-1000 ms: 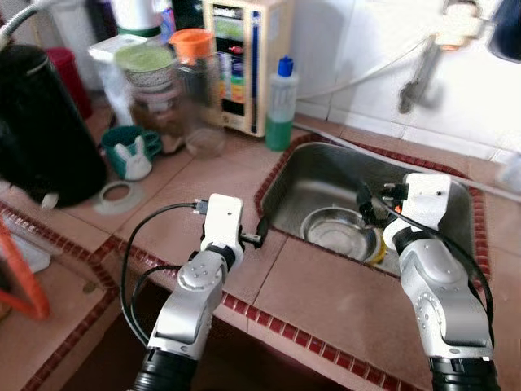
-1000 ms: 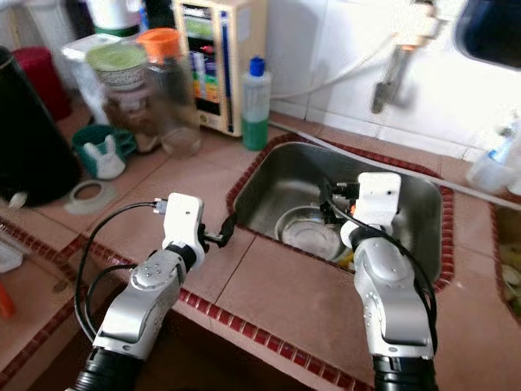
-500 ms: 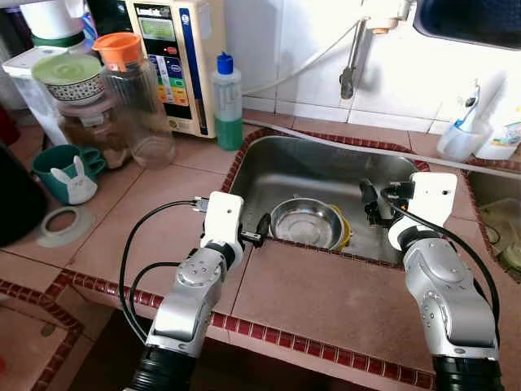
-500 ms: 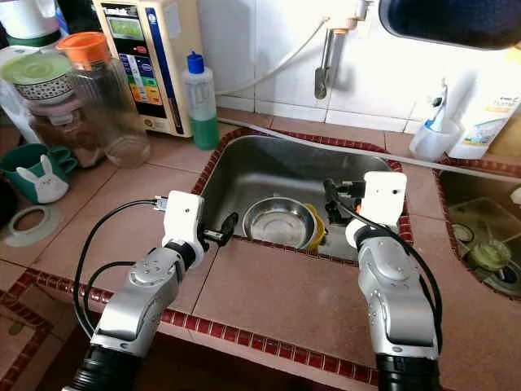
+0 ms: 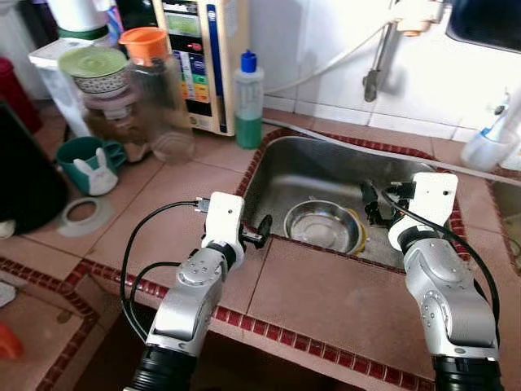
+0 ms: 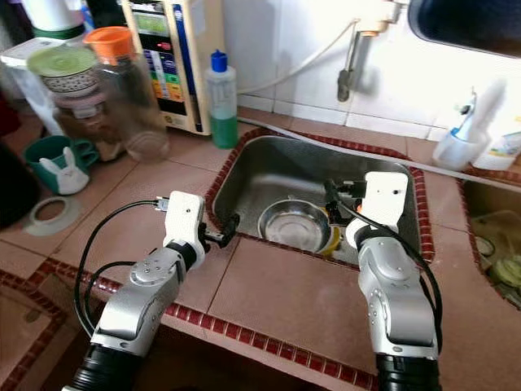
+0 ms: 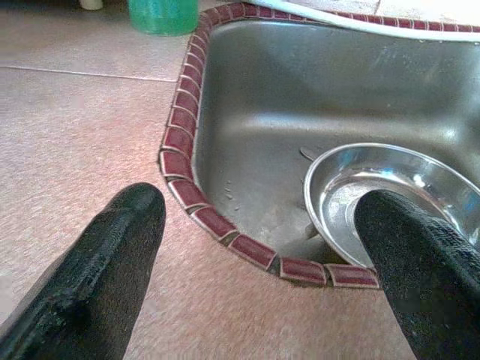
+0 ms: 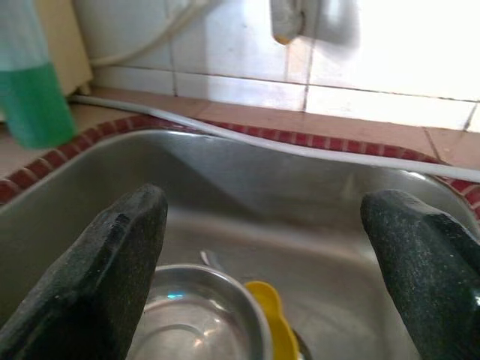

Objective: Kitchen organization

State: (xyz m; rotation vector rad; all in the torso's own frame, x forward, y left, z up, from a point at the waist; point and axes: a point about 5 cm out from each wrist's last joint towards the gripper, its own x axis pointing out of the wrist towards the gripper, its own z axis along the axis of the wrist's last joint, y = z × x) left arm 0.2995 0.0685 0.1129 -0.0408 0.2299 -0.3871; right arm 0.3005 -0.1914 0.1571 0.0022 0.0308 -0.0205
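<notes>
The steel bowl [image 5: 323,226] lies in the sink [image 5: 326,167], a yellow item [image 8: 271,315] touching its right side. The left gripper [image 7: 255,255], fingers spread wide, hovers over the sink's near-left rim; the bowl lies just beyond its right fingertip. The right gripper [image 8: 274,247], fingers also wide, hangs above the sink's right part, the bowl below and to its left.

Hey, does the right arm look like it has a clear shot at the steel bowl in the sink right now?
Probably yes. The right gripper hangs open over the sink, with the steel bowl just below and toward the robot's left. Nothing lies between them; a yellow item rests against the bowl's right side.
</notes>
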